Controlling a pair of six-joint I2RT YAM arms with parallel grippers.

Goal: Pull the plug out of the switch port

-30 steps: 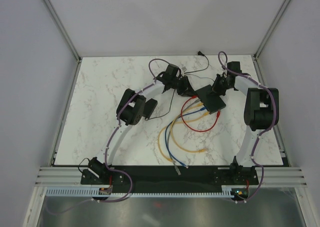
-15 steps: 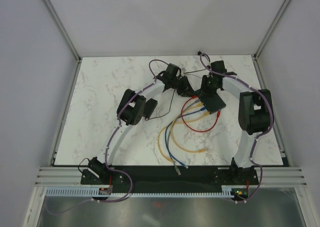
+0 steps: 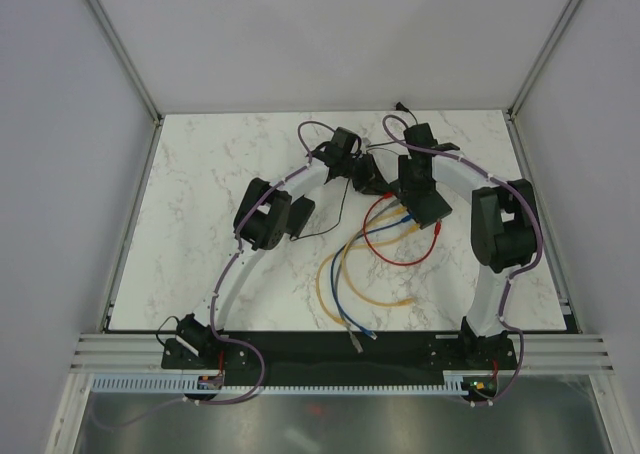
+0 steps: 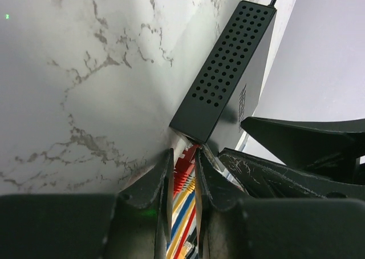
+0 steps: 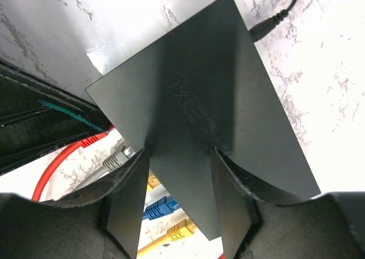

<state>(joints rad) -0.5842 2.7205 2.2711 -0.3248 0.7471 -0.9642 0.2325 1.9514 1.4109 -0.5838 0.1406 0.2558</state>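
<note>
A: Entry one: what changed?
B: The right gripper (image 5: 179, 154) came in from the right side of the top view, its jaws parting on the way. It now stands half open over the switch (image 5: 211, 99), centre-right of the table. Whether its fingers press the box, I cannot tell.
A: Entry two?
B: The left gripper (image 4: 183, 156) is unmoved: narrow, closed on the red plug (image 4: 183, 170) at the switch's socket edge, bottom centre of its view.
A: Bearing on the task?
B: Judged: the box is about to be braced. The plug appears seated and the pull is not yet made.
A: Surroundings?
B: White marble-patterned table (image 3: 200, 174); patch cables (image 3: 340, 274) mid-frame; pale walls (image 3: 300, 44); aluminium corner posts (image 3: 120, 54).
</note>
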